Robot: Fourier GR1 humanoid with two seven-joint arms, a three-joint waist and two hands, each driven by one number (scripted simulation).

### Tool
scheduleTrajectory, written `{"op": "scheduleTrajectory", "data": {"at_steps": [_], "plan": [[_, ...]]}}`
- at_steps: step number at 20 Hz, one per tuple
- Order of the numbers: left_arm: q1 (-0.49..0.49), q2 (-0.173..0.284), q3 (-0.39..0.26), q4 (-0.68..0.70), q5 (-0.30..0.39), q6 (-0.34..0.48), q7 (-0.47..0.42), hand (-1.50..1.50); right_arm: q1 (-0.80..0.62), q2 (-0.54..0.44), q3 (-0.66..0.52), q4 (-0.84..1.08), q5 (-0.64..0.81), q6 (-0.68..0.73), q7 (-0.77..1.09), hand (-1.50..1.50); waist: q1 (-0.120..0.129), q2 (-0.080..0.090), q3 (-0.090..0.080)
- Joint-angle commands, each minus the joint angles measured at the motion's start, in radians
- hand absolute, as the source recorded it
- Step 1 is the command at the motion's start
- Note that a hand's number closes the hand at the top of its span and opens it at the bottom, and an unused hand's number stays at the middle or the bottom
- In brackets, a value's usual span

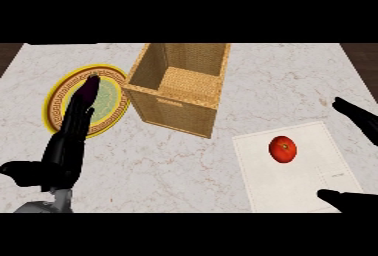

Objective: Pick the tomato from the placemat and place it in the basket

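On placemat (295, 170): tomato (283, 149), untouched; basket (177, 90) apart.

Left hand (63, 150): matte black, with long slender segmented fingers and a thumb branching from its side. It joins a grey forearm (46, 206) at the wrist. Right hand (354, 116): matte black; only dark, tapered parts show.

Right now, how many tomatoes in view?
1. The tomato lies on the white placemat, right of the wicker basket. The basket's near wall hides part of its floor, so another could sit unseen there.
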Motion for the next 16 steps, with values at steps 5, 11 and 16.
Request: {"op": "scheduleTrajectory", "data": {"at_steps": [5, 11, 16], "plan": [[0.022, -0.022, -0.030, -0.024, -0.013, -0.009, -0.005, 0.00, -0.120, -0.244, -0.067, -0.179, -0.251, 0.393, 0.414, -1.50, 0.028, 0.006, 0.002], [0.001, -0.063, -0.027, 0.028, -0.051, -0.005, -0.022, 0.00, -0.295, -0.225, -0.066, -0.161, -0.531, 0.465, 0.647, -1.50, 0.032, 0.011, 0.005], [0.015, -0.019, 0.007, -0.065, -0.037, -0.034, 0.054, 0.00, -0.364, -0.229, 0.047, -0.059, -0.399, 0.472, 0.661, -1.50, 0.042, 0.012, 0.006]]}}
